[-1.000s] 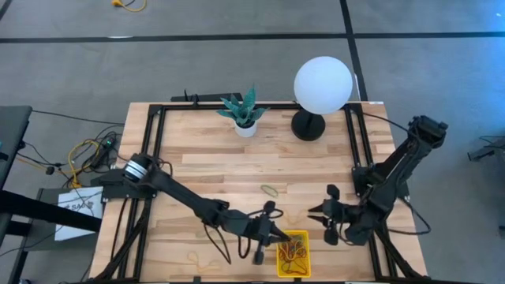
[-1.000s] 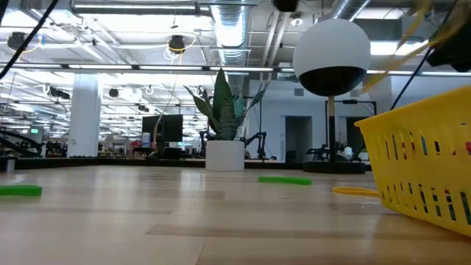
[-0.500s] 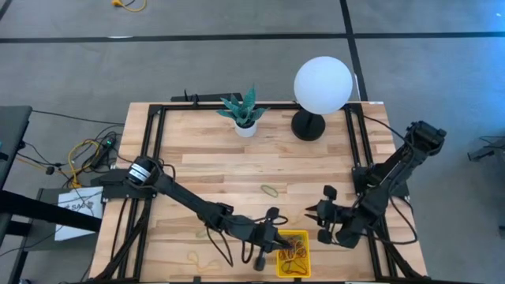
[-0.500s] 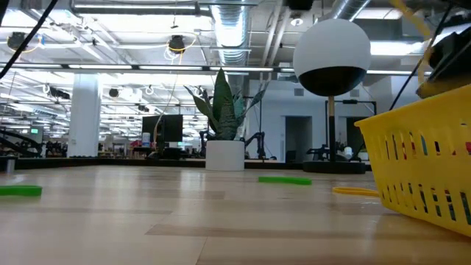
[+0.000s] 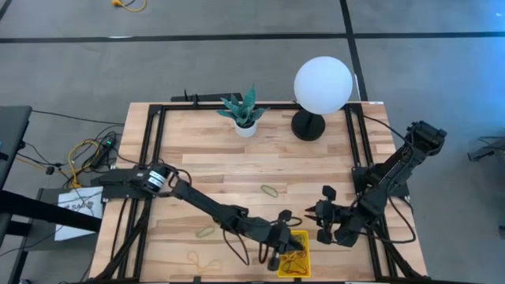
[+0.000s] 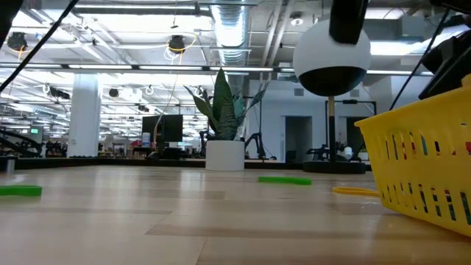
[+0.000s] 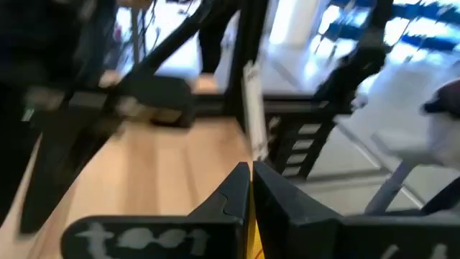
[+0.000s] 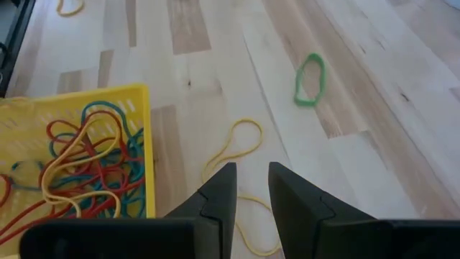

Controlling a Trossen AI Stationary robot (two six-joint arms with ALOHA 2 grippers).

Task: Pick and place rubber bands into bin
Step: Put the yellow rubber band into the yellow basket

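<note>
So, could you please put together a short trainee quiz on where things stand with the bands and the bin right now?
1. Fill in: the loose band lying just ahead of the open right gripper is coloured ____.
2. True or false: the bin already holds several rubber bands.
3. Which gripper is over the bin? A) the left gripper, shut; B) the right gripper; C) neither.

Key: 1. yellow. 2. true. 3. A.
</note>
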